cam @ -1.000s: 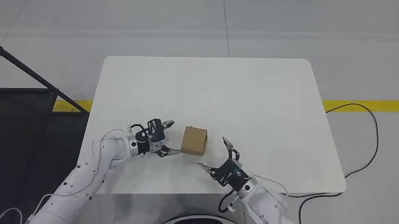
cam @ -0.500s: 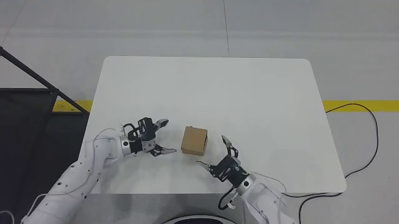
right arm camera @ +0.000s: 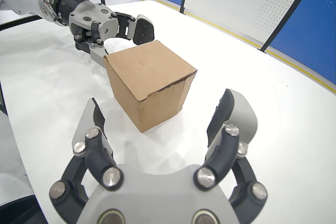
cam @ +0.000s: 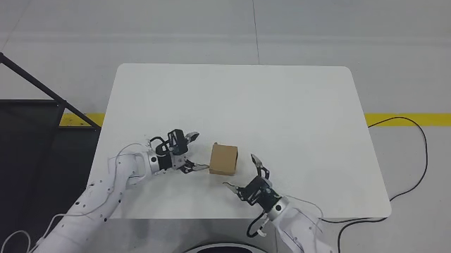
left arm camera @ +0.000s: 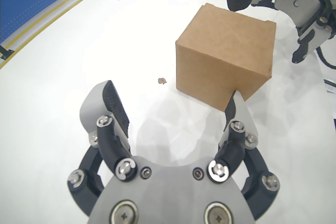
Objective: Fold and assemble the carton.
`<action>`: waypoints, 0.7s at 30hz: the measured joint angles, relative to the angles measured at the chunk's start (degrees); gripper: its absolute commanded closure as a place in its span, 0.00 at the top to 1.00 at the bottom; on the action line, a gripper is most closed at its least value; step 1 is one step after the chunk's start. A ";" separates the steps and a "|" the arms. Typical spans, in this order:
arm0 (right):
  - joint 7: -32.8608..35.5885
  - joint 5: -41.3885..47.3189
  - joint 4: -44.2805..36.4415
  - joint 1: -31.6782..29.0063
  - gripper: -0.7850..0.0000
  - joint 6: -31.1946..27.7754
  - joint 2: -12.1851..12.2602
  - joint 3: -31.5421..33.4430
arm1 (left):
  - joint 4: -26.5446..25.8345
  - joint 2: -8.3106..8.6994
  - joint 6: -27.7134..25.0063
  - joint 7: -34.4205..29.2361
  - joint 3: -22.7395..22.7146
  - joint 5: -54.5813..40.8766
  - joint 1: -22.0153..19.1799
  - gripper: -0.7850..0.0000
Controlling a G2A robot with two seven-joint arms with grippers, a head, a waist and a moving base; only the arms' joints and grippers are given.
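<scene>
Surface (cam: 282, 112) front edge: carton (cam: 225, 158) is sitting assembled; left pincer (cam: 198, 153) and right pincer (cam: 241, 173) are flanking it open; next, probably squaring.

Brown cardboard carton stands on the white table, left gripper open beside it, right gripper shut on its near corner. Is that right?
Not quite: the right gripper is open, its fingers spread and apart from the brown cardboard carton, as the right wrist view shows. The rest holds: carton on the white table, left gripper open beside it.
</scene>
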 measured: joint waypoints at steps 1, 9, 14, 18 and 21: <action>0.00 0.24 0.08 -0.10 1.00 0.12 0.00 0.06 | -0.11 -0.07 -0.02 -0.26 0.21 0.03 -0.07 1.00; -0.69 3.76 0.34 -1.79 1.00 1.55 -0.07 0.72 | -1.81 -0.64 0.13 -2.21 1.81 0.30 -0.62 1.00; -1.15 4.25 -0.22 -3.15 1.00 1.94 0.00 0.77 | -3.41 -0.95 0.27 -3.51 2.67 0.45 -0.70 1.00; -0.08 4.41 -0.37 -3.47 1.00 2.14 -0.01 0.63 | -4.27 -1.27 0.55 -4.69 3.43 0.22 -0.97 1.00; 0.58 4.41 -0.22 -3.25 1.00 2.11 -0.06 0.35 | -4.65 -1.54 0.68 -5.63 4.10 0.10 -1.29 1.00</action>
